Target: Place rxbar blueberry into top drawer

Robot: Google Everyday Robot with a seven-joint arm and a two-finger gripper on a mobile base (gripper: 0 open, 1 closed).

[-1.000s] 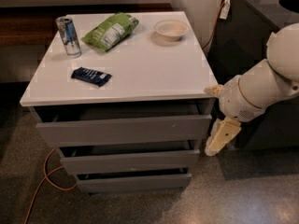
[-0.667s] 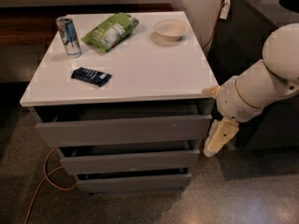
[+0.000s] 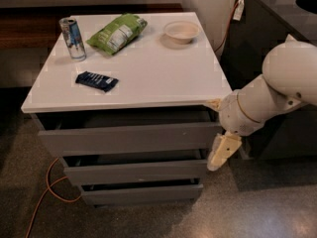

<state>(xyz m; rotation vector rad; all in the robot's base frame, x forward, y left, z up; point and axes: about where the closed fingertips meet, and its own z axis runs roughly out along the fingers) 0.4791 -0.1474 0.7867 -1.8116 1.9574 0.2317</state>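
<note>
Grey drawers numbered three, stacked beneath a white tabletop (image 3: 163,73) that carried one rxbar blueberry (image 3: 96,81), one silver-blue can (image 3: 73,38), one green chip bag (image 3: 118,32) and one pale bowl (image 3: 182,31). The gripper (image 3: 220,155) hung pointing down, just beside the right end of the top drawer (image 3: 129,138). It was fully open.

The rxbar lay flat on the tabletop, above the gripper and well off to its left. The can, bag and bowl sat higher and farther back. All three drawers stood slightly pulled out, their insides hidden in shadow.

Compared with the earlier frame, the gripper had dropped a little and edged toward the drawer fronts, while everything on the tabletop had stayed where it was.
</note>
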